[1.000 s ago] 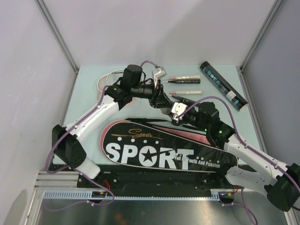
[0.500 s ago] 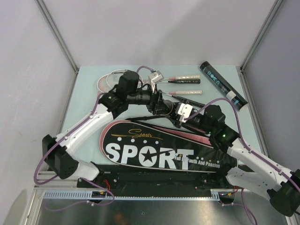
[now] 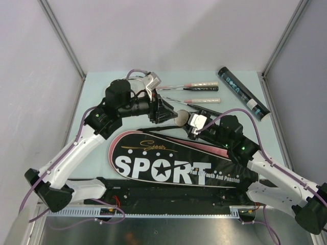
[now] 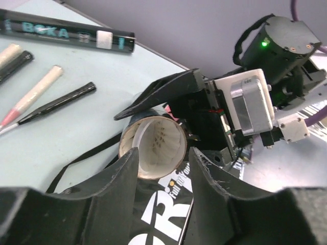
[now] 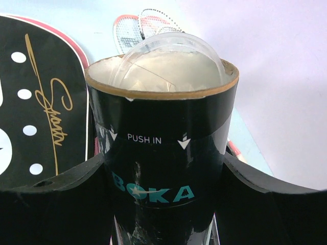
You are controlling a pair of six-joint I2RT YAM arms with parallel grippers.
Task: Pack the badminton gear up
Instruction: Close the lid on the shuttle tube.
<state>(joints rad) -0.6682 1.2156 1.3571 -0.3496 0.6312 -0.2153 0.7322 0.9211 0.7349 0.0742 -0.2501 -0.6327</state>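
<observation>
Over the middle of the table (image 3: 97, 92), just past the far edge of the black racket bag (image 3: 179, 168), we've got the two arms meeting nose to nose. The right gripper (image 5: 163, 159) is clamped on a dark shuttlecock tube (image 5: 153, 117), one finger on each side, with the open mouth turned toward the left arm. Through the left wrist camera we see white feathers down inside that tube, so we read it as loaded.

A clear cap (image 5: 168, 61) sits crooked in the mouth, one edge riding above the rim. That puts us at the capping step. The left gripper (image 4: 164, 153) hovers just short of the mouth, fingers apart and nothing between them.

We think the next move is a straight, centred push to seat that cap square. If it lands off-axis, the cap could tip or pop out.

The left arm stretches diagonally from the near-left corner, its wrist level and pointing right. The right arm reaches in low across the bag from the near right.

The second tube (image 3: 243, 95) and the rackets (image 3: 196, 84) lie at the back of the table, not yet packed.
</observation>
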